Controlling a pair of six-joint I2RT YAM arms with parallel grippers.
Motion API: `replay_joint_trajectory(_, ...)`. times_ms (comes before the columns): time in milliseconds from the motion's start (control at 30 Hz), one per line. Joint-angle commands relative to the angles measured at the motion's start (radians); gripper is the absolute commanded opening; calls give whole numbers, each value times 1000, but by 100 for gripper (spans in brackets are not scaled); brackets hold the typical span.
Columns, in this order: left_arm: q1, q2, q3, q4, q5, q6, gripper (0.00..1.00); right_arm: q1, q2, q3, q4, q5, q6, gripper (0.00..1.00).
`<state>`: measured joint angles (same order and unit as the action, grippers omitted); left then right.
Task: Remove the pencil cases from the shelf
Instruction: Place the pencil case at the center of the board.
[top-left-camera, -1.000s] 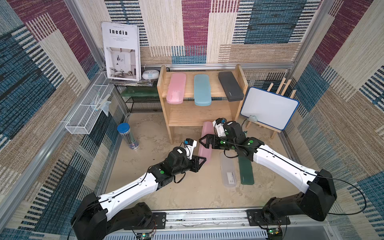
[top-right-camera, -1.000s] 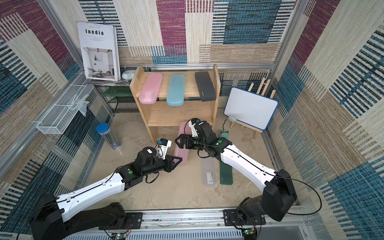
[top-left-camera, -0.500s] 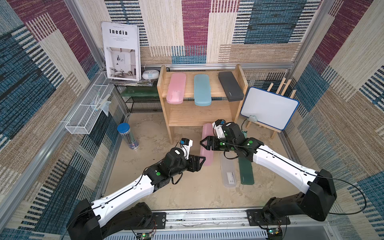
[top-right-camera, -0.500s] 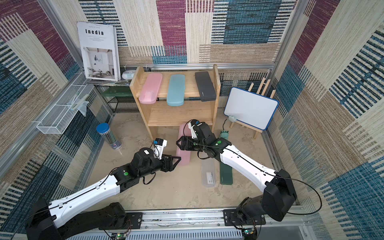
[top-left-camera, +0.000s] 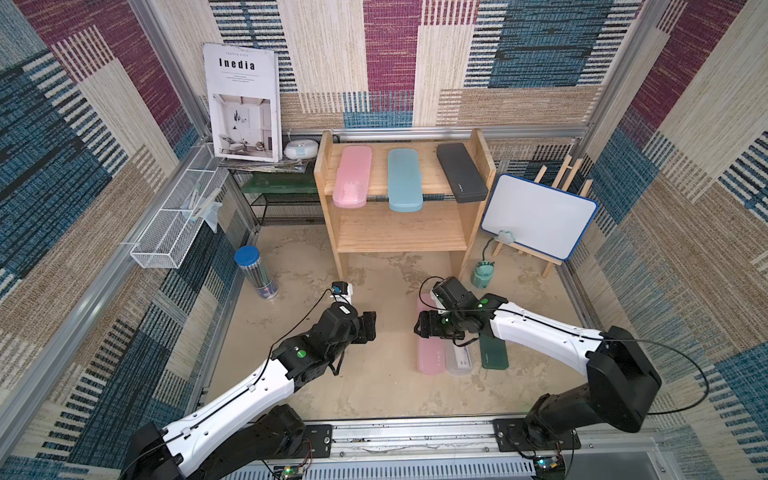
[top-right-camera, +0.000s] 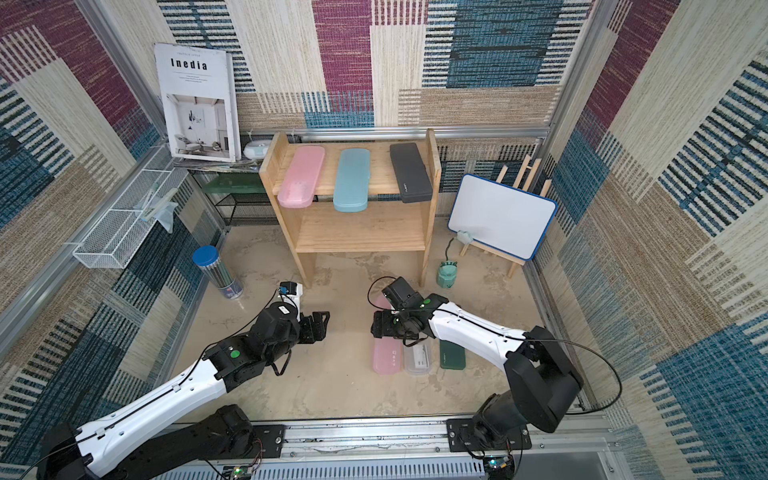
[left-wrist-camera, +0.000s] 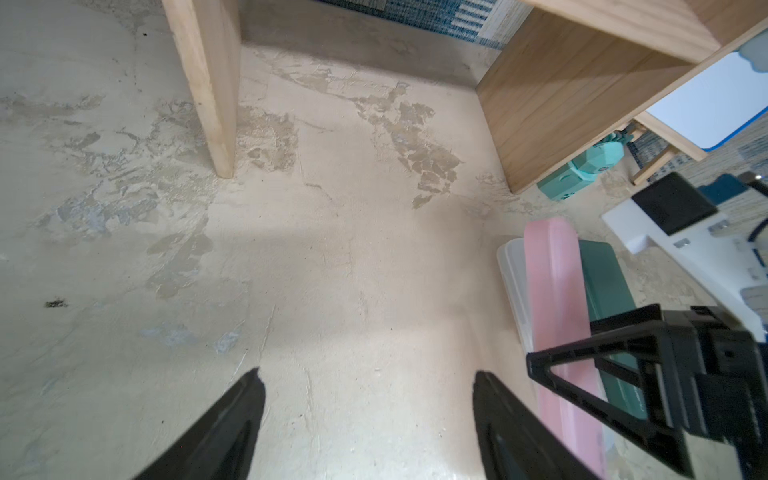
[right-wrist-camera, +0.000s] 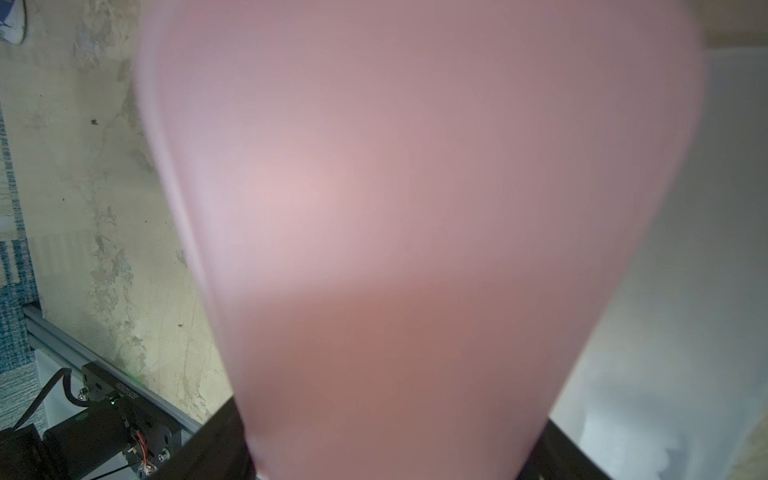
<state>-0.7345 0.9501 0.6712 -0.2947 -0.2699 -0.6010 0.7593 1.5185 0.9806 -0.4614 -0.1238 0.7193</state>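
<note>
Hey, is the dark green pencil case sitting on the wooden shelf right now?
No, the dark green pencil case lies on the floor in front of the shelf, right beside the clear case.

The light wood two-tier shelf (top-left-camera: 405, 232) stood at the back wall. On its top tier lay three flat cases side by side, apart: pink (top-left-camera: 352, 176), light blue (top-left-camera: 404, 179) and black (top-left-camera: 461, 172), the first two overhanging the front edge. In front of the shelf, a second pink case (top-left-camera: 431, 357), a frosted clear case (top-left-camera: 458, 360) and a dark green case (top-left-camera: 493, 353) sat close together, the clear one between.
</note>
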Motion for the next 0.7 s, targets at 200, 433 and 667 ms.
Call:
replay_joint_trajectory(200, 5, 1, -9, -35, -20, -20, 84, 14, 199, 123, -76, 3, -1, 75)
replay_joint_trajectory(433, 9, -9, -16, -45, -20, -20, 84, 15, 242, 133, -88, 21, 0, 82)
replay_joint_trajectory(667, 20, -12, 5, -71, -9, -17, 85, 17, 256, 149, -97, 46, -4, 100)
